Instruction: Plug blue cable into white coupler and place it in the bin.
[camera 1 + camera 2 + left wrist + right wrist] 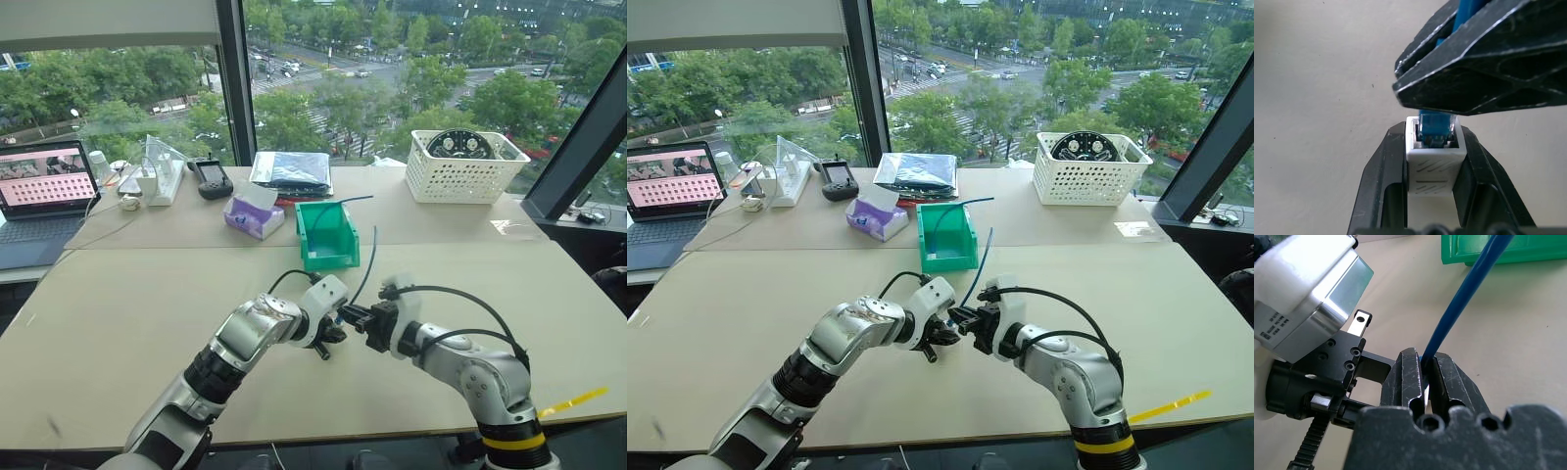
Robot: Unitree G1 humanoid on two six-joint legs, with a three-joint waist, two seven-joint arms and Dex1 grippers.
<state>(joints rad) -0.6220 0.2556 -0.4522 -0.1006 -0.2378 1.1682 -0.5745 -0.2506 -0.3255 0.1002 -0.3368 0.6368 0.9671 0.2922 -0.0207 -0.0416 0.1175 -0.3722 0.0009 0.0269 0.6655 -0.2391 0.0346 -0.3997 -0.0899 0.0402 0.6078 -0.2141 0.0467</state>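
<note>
Landmark: the bin [326,235], green, on the tabletop [147,313] past both arms; every place below is given from it.
Left end effector [1434,166]: nearer than the bin, over bare tabletop; clenched on the white coupler [1434,161], one finger on each side, socket facing away from the wrist.
Right end effector [1425,369]: nearer than the bin, tip to tip with the left one; fingers pinched on the blue cable [1464,298] just behind its plug.
Blue cable, free length: rises from the right end effector and arcs up toward the bin's near side.
Plug: sits in the mouth of the coupler socket; whether it has latched, I cannot tell.
Done, by judgement: both parts grasped, aligned, plug entered.
Left, by judgement: seat the plug fully, then carry the joined pair to the bin and drop it in.
Way to the bin: bare tabletop, nothing between.
Second dark cable [343,202]: hangs over the bin's far rim; may snag on drop-in.
Tissue pack [253,215]: just left of the bin.
Folded blue item [291,170]: beyond the bin.
White lattice basket [460,176]: beyond, to the right.
Laptop [44,186]: far left.
</note>
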